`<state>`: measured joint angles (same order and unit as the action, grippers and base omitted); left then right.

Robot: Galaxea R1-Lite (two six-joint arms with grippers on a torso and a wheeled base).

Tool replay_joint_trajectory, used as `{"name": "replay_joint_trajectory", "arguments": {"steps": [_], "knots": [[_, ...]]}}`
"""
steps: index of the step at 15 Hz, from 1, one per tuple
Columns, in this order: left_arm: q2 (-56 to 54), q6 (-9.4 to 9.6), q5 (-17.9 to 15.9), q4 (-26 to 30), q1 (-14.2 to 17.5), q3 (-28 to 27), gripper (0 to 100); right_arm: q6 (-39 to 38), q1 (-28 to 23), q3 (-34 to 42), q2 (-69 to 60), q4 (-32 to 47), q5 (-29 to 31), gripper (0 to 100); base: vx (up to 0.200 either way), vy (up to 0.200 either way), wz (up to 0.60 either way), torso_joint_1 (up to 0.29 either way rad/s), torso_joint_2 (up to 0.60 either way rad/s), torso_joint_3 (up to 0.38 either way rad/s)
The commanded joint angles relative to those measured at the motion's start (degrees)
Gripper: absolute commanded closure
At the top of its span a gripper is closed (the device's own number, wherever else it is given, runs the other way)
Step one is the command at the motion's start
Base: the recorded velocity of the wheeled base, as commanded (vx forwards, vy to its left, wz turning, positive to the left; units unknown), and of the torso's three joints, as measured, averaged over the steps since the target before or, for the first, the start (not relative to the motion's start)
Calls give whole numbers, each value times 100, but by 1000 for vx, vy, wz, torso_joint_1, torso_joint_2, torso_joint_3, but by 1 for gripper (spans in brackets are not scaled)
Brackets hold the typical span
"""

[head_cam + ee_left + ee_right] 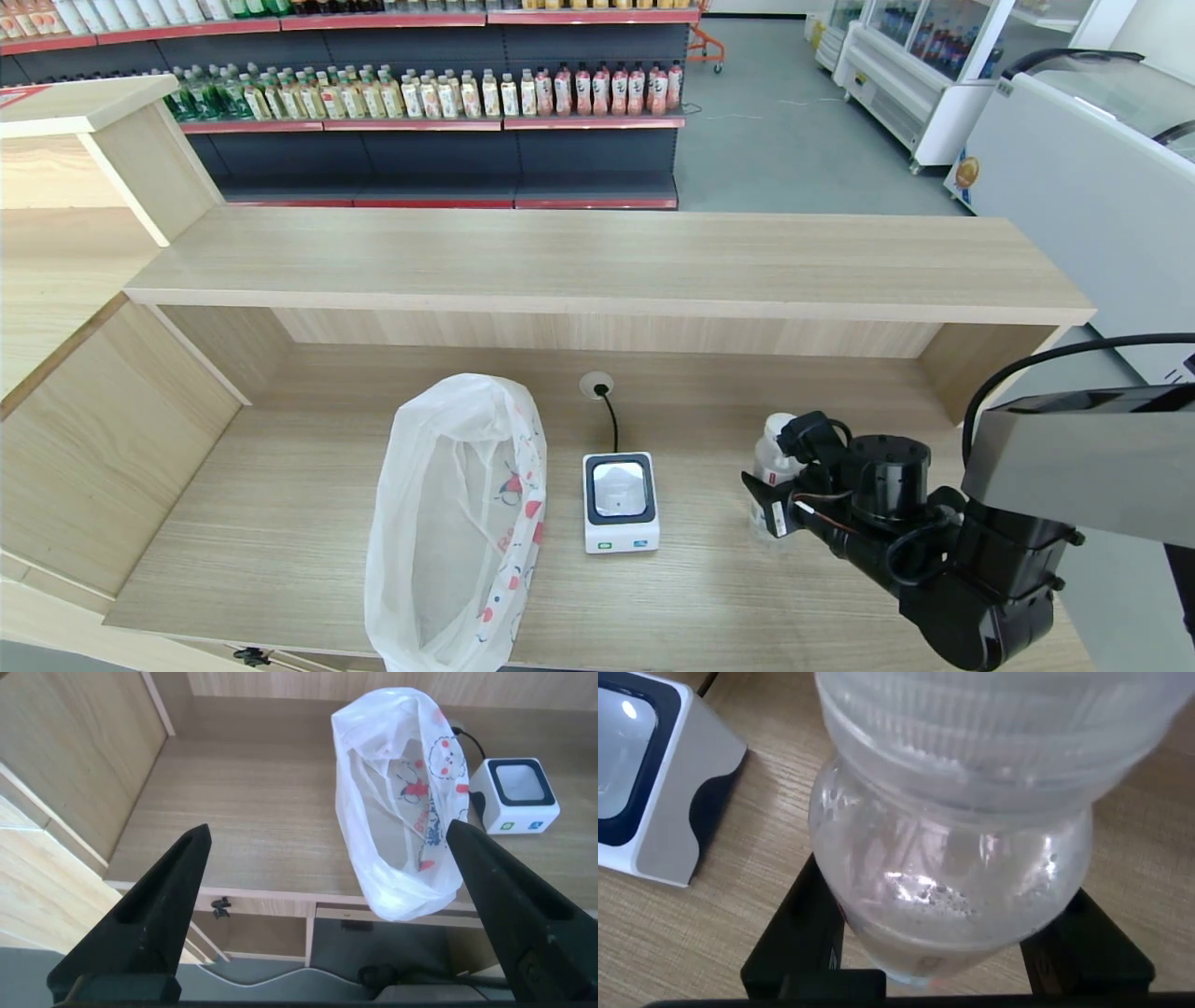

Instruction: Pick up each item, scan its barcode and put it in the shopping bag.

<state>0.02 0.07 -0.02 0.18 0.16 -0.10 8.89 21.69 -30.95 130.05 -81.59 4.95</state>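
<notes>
Closest to the lens is a clear plastic bottle (pixel 952 859), and the right gripper (pixel 770 495) is set around its lower body. Whether that gripper is already pressing on the bottle or only straddling it cannot be told. The bottle appears to stand upright on the wooden counter (pixel 280 523).

At the far left, the left gripper (pixel 329 833) hangs above the counter's near edge with its jaws wide apart and nothing between them. Next comes the white plastic shopping bag (pixel 523 439), which lies with its mouth open toward the robot and shows nothing inside. Just beside it on the right sits the white barcode scanner (pixel 620 501), window facing up, with its black cable (pixel 611 420) running back to a port in the counter. Right of the scanner, a short way apart, stands the white-capped bottle with the right arm at it.

The step in hand looks like the pick-up of the first item. The next move calls for a firm hold on the smooth, rounded bottle and a lift clear of the counter. The bottle would then go left over the scanner window with its label turned down, which may need a wrist rotation.
</notes>
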Motion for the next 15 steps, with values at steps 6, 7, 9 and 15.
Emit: {"name": "replay_joint_trajectory", "arguments": {"steps": [6,7,9,15], "knots": [[-2,1,2,-1,2,1,0,-1003,-15,327,-841,179,-1110,100,0,0,0,0,0,0],[-2,1,2,-1,2,1,0,-1267,-59,318,-1157,354,-1427,100,0,0,0,0,0,0],[-2,1,2,-1,2,1,0,-1688,-130,283,-1843,943,-2191,100,0,0,0,0,0,0],[-2,-7,2,-1,2,1,0,-2189,336,239,-2625,1752,-3132,100,0,0,0,0,0,0]]}}
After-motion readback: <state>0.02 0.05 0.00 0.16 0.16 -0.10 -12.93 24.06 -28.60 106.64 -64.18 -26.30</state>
